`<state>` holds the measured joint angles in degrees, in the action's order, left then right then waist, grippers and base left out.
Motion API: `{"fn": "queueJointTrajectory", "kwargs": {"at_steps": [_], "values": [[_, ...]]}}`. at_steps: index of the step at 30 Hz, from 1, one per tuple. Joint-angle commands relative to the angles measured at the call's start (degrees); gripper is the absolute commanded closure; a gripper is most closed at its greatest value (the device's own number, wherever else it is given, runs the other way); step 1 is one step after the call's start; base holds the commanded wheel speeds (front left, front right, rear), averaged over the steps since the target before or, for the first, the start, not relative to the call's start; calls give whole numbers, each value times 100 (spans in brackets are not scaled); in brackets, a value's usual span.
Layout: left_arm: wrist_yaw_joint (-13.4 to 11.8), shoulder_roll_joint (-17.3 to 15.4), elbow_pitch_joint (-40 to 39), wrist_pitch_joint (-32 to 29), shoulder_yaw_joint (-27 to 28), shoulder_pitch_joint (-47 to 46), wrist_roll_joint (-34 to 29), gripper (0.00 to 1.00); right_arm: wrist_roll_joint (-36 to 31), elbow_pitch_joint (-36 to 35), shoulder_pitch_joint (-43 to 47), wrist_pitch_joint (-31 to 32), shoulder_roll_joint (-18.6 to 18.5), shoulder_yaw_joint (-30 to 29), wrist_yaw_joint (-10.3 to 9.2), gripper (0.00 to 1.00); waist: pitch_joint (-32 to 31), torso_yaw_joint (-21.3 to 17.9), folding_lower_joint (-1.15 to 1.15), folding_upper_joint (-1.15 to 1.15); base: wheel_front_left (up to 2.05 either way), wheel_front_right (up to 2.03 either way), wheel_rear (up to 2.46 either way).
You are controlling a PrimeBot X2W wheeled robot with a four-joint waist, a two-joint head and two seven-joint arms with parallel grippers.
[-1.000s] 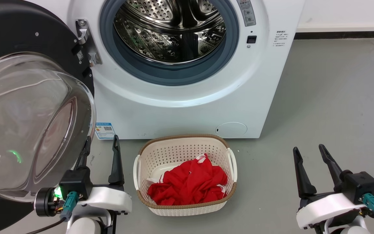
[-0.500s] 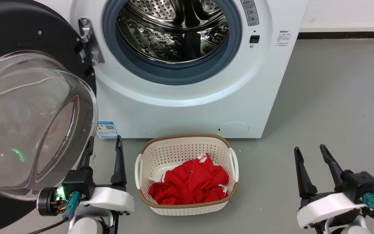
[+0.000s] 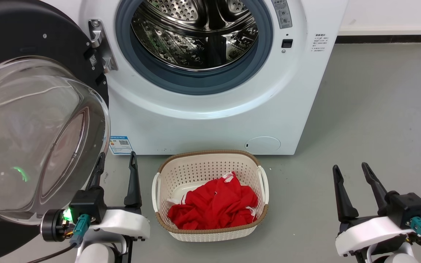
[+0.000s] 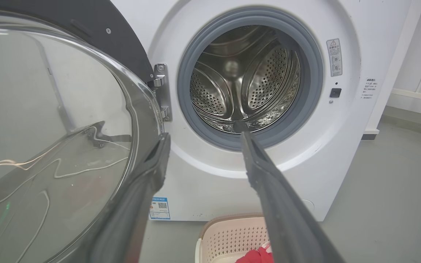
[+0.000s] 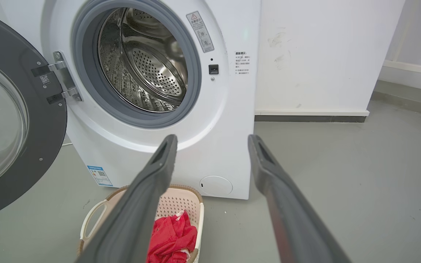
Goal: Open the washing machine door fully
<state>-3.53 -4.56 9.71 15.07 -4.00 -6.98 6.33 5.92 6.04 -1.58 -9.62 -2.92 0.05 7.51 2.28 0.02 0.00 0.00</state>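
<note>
**Door swung wide at the left, both grippers waiting empty above grey floor**

At the far left the washing machine door (image 3: 38, 120) is hanging swung out on its metal hinge (image 3: 99, 44), well clear of the opening. Its black ring and bulging glass bowl (image 4: 49, 120) are facing the robot. Just beside the bowl's lower edge the left gripper (image 3: 117, 157) is hovering low, fingers pointing up and spread moderately wide, gripping nothing. In the left wrist view its left finger (image 4: 152, 171) is lying right along the glass rim, and contact cannot be told.

Next comes the washing machine (image 3: 203, 120), a white box standing on the floor. The grey rubber gasket (image 3: 196, 82) is ringing the perforated steel drum (image 3: 196, 33), which is lying open to view. A blue label (image 3: 120, 145) is sitting low on the front at the left, a round flap (image 3: 262, 144) low at the right.

On the floor just in front of the machine, between the two grippers, a cream perforated basket (image 3: 214, 236) is holding a crumpled red cloth (image 3: 214, 204).

To the right the smooth grey floor (image 3: 371, 120) is stretching away, meeting a white wall (image 5: 316, 54) along a dark skirting strip (image 5: 309, 118). At the lower right the right gripper (image 3: 350, 166) is hovering well apart from the machine, fingers parted and carrying nothing.
</note>
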Motion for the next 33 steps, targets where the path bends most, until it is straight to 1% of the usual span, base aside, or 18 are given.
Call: {"fn": "queueJointTrajectory", "kwargs": {"at_steps": [1, 2, 5, 18, 33], "values": [[23, 24, 10, 15, 4, -13, -25, 0, 21, 12, -44, -28, 8, -17, -4, 0, 2, 1, 0, 0, 0, 0, 0], [3, 8, 116, -14, 0, 79, 1, 100, 5, 109, 78, 7, 0, 0, 0, 100, 1, 1, 0, 0, 0, 0, 0], [24, 12, 197, -86, 52, 83, 145, 100, 163, 153, 99, 25, 0, 1, 0, 100, -1, 1, 0, 0, 0, 0, 0], [213, 40, 226, -450, 224, 82, 1631, 100, 1688, 262, -13, 278, -32, -82, 0, 100, -23, 1, 0, 0, 0, 0, 0], [400, 64, 253, -793, 387, 81, 3080, 100, 3158, 369, -115, 528, -53, -170, -1, 100, -49, 0, 0, 0, 0, 0, 0]]}}
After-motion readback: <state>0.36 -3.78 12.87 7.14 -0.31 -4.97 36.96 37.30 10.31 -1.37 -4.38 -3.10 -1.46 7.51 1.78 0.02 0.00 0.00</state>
